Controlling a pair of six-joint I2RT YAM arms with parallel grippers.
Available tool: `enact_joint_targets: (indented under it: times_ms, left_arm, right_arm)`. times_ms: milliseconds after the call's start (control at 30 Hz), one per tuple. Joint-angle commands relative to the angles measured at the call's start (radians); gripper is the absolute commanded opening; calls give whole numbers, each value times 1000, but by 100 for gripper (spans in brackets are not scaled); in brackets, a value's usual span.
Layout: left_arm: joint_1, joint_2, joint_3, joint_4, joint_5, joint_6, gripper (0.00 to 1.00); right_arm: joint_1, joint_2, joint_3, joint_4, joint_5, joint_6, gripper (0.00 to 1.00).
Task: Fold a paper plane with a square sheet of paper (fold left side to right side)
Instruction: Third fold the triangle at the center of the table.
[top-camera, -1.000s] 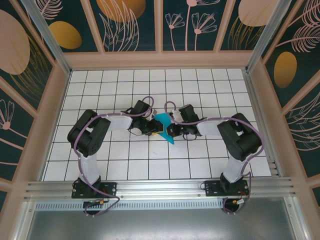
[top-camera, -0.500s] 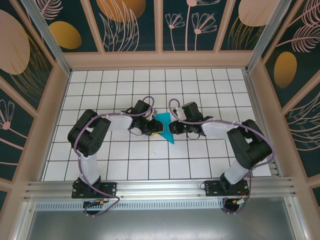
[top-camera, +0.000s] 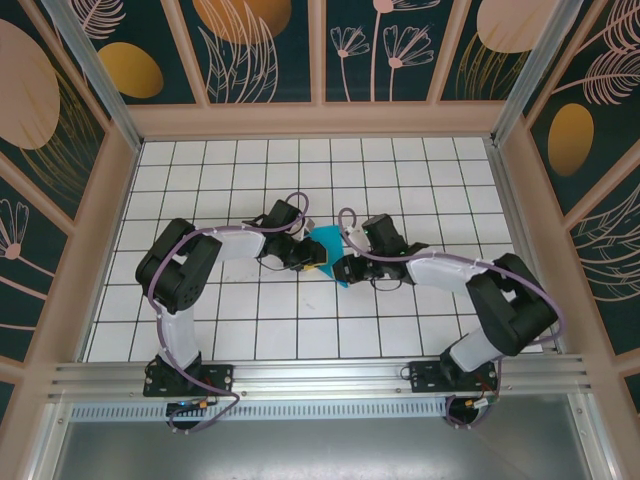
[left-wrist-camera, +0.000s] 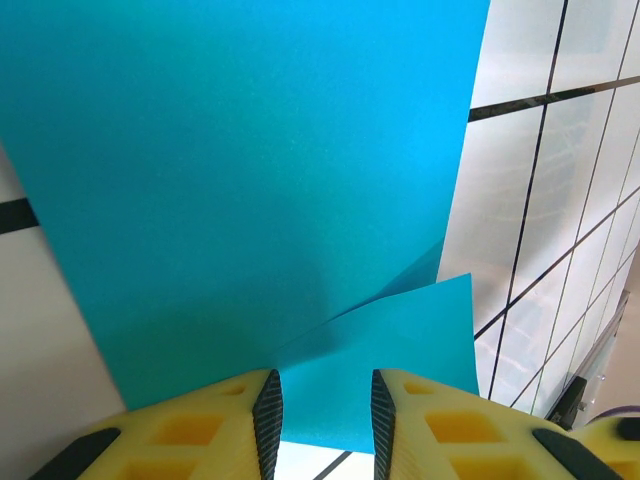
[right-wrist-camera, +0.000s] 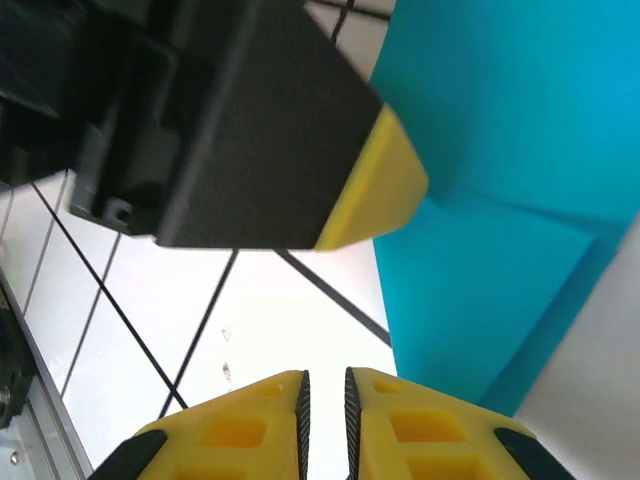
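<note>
Cyan square sheet of paper (left-wrist-camera: 250, 180) | edge between left fingers (left-wrist-camera: 268, 415) | folded

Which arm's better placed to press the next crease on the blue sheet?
Left, probably. The left gripper sits right at the square sheet of paper, its open fingers straddling a folded flap. The right gripper is nearly shut over bare tile beside the sheet's edge.

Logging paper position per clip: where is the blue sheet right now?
In the top view the square sheet of paper lies mid-table between the left gripper and right gripper.
</note>
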Motion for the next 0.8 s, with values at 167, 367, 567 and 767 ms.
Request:
enact_joint_targets:
  times_ms: [167, 367, 567, 767]
  left_arm:
    - [2, 89, -26, -71, -162, 45, 34]
    - [1, 90, -21, -75, -163, 51, 34]
    - [2, 92, -20, -77, -164, 51, 34]
    - [2, 91, -18, -78, -165, 52, 34]
  right_arm:
    - [15, 104, 83, -55, -1, -30, 20]
    - [14, 141, 103, -101, 29, -54, 20]
    - [15, 158, 110, -128, 51, -65, 20]
    - [15, 174, 114, -151, 73, -75, 20]
